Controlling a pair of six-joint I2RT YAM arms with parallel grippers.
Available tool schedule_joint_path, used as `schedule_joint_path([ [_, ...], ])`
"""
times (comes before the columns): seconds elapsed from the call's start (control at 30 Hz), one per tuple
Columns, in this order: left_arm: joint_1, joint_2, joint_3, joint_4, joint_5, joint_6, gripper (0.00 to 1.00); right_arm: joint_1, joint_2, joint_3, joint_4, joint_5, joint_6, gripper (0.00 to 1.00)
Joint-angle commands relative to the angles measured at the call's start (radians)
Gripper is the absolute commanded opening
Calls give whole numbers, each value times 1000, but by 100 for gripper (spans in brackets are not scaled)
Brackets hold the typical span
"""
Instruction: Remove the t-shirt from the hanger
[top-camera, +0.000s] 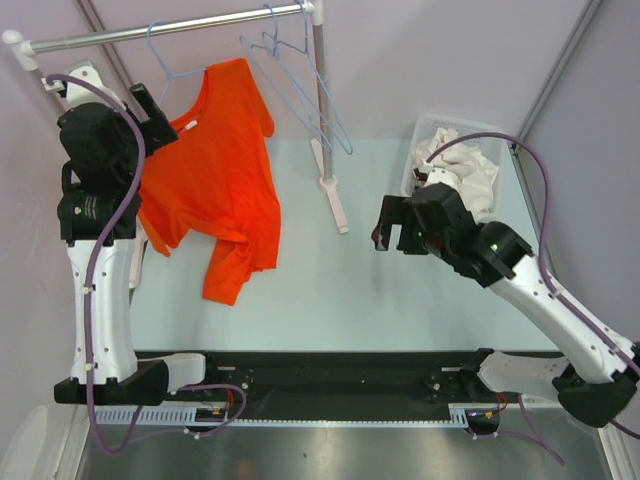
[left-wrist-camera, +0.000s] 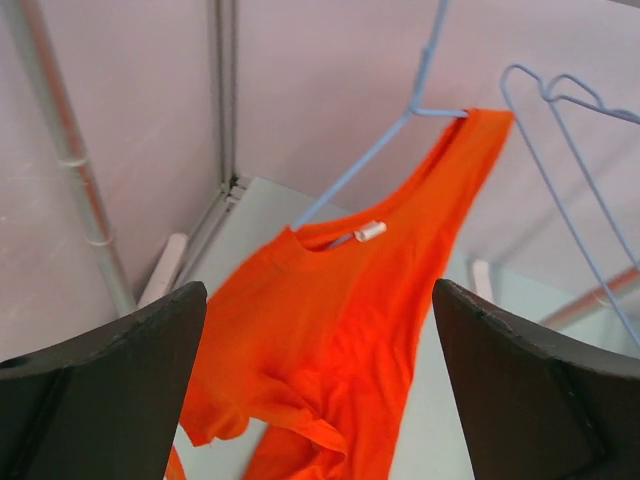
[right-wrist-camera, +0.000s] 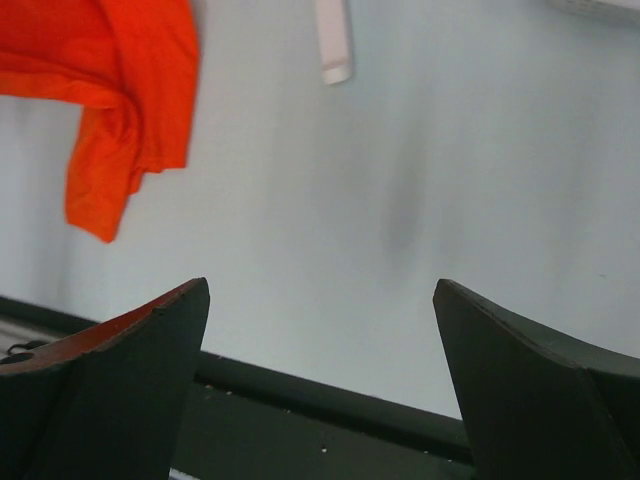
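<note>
Just ahead of the left gripper, wide and empty: shirt, hung by both shoulders on the hanger. Best pinch near collar, draw downward. Right gripper wide, well above desk.

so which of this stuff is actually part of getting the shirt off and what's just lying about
In the job:
orange t-shirt
blue hanger it hangs on
left gripper, open, facing the shirt
right gripper, open over the table

Just lying about:
spare empty hangers
bin of white cloth
rack rail
</note>
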Motion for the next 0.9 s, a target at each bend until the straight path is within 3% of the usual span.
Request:
schedule_joint_path([
  [0.0, 89, 30, 40, 99, -45, 69, 100, 100, -93, 14, 29, 60, 56, 100],
  [0.13, 167, 88, 29, 106, 83, 73, 100, 158, -146, -3, 10, 105, 75, 100],
  [0.43, 176, 105, -190, 263, 136, 50, 100, 195, -241, -49, 8, 117, 122, 100],
  [0.57, 178, 111, -223, 257, 177, 32, 100, 232, -242, -57, 7, 134, 142, 99],
  [0.63, 178, 94, -258, 261, 270, 12, 97, 246, -239, -69, 12, 148, 150, 100],
  [0.7, 178, 73, -293, 280, 417, -5, 87, 267, -232, -75, 12, 162, 164, 100],
  [0.87, 178, -32, -442, 404, 556, -83, 51, 316, -223, -92, 19, 194, 191, 100],
])
